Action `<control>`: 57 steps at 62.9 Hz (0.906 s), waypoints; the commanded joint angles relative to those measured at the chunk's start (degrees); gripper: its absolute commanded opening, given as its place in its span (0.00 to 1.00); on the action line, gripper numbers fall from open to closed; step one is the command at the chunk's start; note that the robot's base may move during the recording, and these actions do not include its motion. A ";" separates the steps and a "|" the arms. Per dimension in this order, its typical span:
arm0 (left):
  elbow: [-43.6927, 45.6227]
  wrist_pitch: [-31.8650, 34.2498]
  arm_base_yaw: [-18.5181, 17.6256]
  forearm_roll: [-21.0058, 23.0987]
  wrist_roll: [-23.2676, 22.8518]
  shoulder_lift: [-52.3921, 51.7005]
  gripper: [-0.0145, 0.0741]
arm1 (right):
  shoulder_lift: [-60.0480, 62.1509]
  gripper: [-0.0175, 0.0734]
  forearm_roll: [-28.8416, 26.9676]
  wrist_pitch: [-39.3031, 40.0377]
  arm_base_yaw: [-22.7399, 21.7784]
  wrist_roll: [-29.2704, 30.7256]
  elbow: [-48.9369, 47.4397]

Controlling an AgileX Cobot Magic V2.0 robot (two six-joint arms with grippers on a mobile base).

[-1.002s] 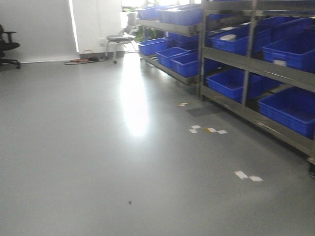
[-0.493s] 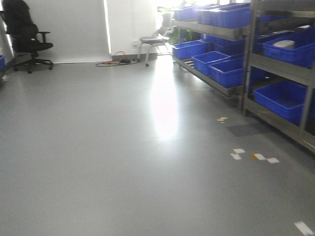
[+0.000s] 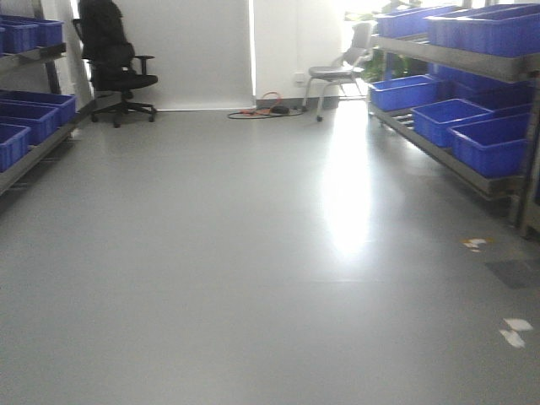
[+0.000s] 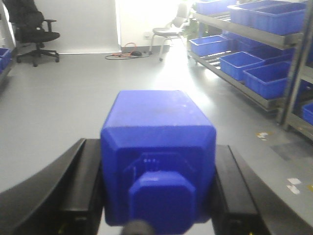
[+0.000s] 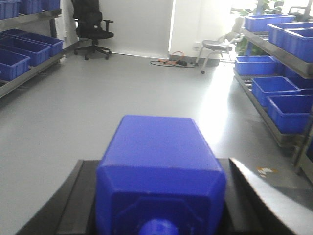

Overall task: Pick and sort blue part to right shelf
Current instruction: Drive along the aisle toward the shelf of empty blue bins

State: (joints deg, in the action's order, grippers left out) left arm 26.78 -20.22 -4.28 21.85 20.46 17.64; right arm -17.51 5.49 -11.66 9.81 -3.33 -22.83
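A: Where is the small deep-blue bottle-shaped block with the flat cap?
B: Clamped between the left gripper's black fingers. The right gripper pinches a round-knobbed blue block.
A: And the steel-framed right shelf with blue bins?
B: Along the right side, well apart.

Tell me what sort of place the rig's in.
Probably a parts storeroom or small warehouse-style test space. The right shelf and a rack opposite both carry open blue bins, with a wide bare grey floor between them. An office chair stands by the far wall.
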 commanded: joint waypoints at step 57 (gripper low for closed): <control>2.17 4.80 0.10 0.77 -0.24 0.47 0.54 | -0.42 0.63 0.72 5.17 -0.20 0.68 -1.72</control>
State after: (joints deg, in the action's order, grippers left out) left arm 26.78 -20.22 -4.28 21.85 20.46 17.64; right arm -17.51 5.49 -11.66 9.81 -3.33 -22.83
